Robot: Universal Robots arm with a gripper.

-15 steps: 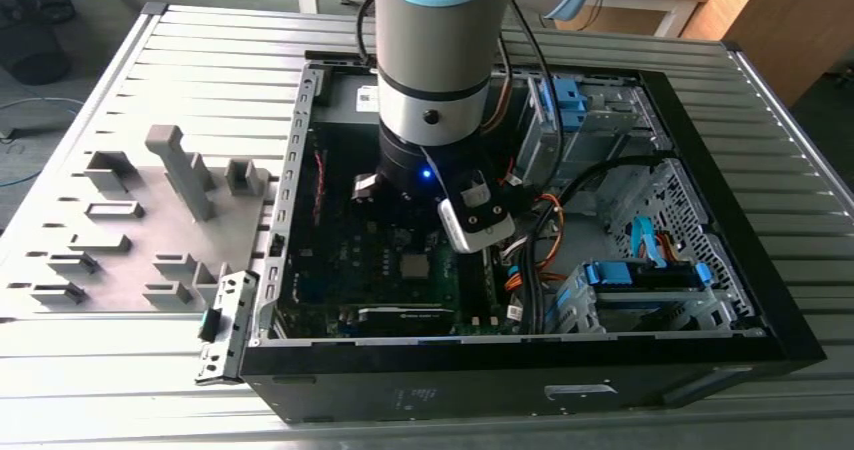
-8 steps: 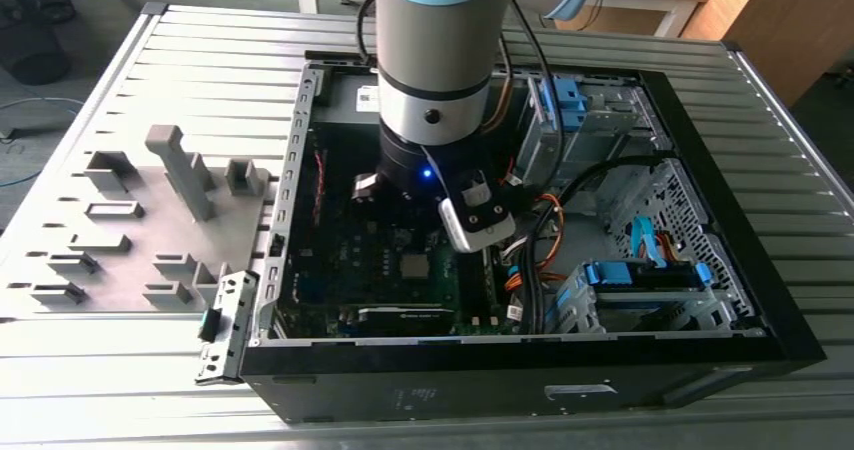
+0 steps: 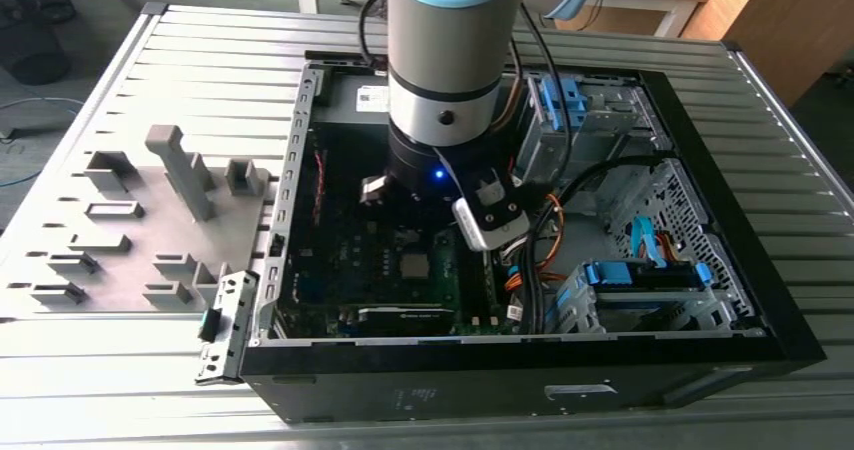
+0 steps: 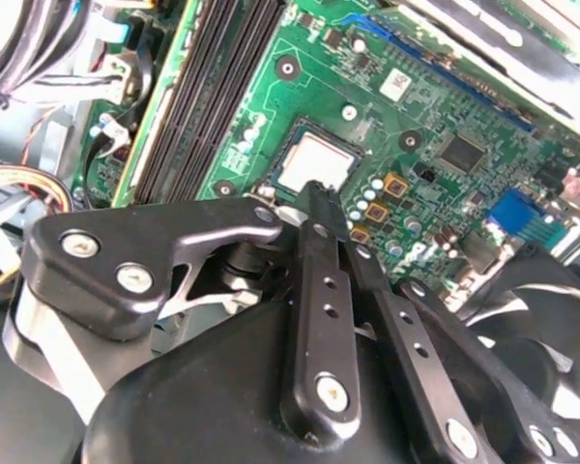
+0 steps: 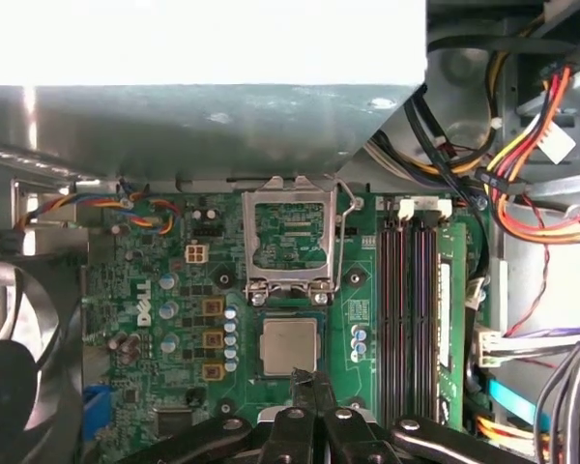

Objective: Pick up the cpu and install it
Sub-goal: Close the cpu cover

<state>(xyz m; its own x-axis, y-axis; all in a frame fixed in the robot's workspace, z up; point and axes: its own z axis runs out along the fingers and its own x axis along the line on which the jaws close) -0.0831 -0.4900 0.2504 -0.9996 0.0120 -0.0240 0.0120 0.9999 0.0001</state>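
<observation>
The cpu [image 5: 289, 346] is a small silvery square lying flat in its socket on the green motherboard [image 5: 174, 319]; it also appears in the second wrist view [image 4: 314, 161] and in the exterior view [image 3: 416, 264]. The hinged metal socket frame [image 5: 288, 237] stands flipped open beside it. My gripper [image 5: 314, 384] hangs just over the cpu's near edge, its black fingers [image 4: 317, 280] pressed together with nothing between them; in the second wrist view the gripper [image 4: 319, 193] has its tips ending at the chip's rim. The arm [image 3: 441, 90] reaches down into the open computer case [image 3: 747, 300].
Memory slots [image 5: 411, 319] run beside the socket, and bundles of coloured cables [image 5: 532, 145] lie past them. A black fan [image 5: 19, 367] sits on the other side. Grey fixture blocks [image 3: 174, 170] stand on the table at the exterior view's left. A graphics card [image 3: 407, 318] lies near the case front.
</observation>
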